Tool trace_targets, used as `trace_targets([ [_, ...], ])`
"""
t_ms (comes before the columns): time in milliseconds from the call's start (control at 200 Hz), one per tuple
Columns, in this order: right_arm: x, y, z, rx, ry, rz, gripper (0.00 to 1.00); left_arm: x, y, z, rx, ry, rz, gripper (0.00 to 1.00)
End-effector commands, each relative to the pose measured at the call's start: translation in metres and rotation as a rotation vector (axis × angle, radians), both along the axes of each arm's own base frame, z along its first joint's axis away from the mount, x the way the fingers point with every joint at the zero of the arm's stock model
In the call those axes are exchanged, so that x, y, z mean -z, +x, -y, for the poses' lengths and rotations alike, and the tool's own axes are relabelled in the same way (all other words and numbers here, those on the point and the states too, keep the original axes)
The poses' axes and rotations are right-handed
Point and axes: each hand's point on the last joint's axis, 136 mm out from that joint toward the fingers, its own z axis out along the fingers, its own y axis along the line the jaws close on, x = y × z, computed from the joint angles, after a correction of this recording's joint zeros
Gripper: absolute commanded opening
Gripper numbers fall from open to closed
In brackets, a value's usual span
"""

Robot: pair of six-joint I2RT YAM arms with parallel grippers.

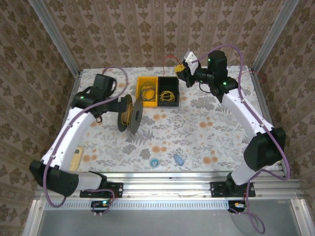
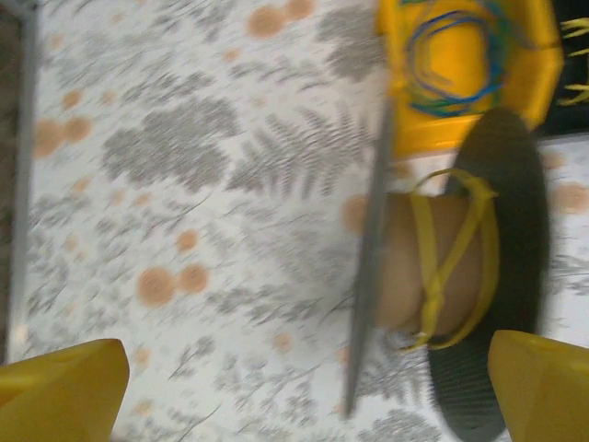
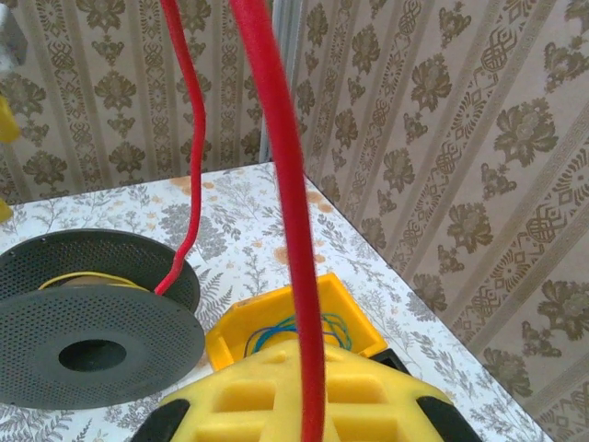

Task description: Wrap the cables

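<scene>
From above, my table [image 1: 206,123] wears a cloth printed with grey ferns and orange dots. An aluminium rail runs along its near edge, and brown damask wallpaper closes it in on three sides. A dark grey spool [image 1: 130,114] stands on edge left of centre. Behind it a yellow bin [image 1: 146,90] and a black bin [image 1: 168,91] sit side by side. My right gripper [image 1: 183,69] hangs near the far edge, just beside the black bin, and the red cable [image 1: 171,59] arches away from it.

At my left wrist, my left gripper [image 2: 304,396] is spread wide and holds nothing. Its yellow fingertips [image 2: 64,387] sit in the lower corners above the fern cloth. The spool lies just ahead to the right, with yellow wire [image 2: 442,267] wound on its hub.

At my right wrist, my right gripper is clamped on the red cable, which rises from my yellow fingers [image 3: 267,396]. A second strand drops in front of the spool and hangs free. Behind it, a metal post marks the wallpapered corner.
</scene>
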Motion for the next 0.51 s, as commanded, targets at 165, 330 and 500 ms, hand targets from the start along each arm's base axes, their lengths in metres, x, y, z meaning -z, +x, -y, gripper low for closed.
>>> trace_targets([
  [165,0.024,-0.026,-0.06,-0.275,-0.125,-0.081,0.0,0.042,-0.023,-0.009,0.031,-0.054,-0.149,0.82],
  [330,0.042,-0.021,-0.088,-0.335,-0.136,-0.123,0.0,0.054,-0.025,0.003,0.054,-0.109,-0.177,0.7],
  [500,0.062,-0.02,-0.11,-0.364,-0.173,-0.147,0.0,0.064,-0.025,0.006,0.055,-0.12,-0.194,0.59],
])
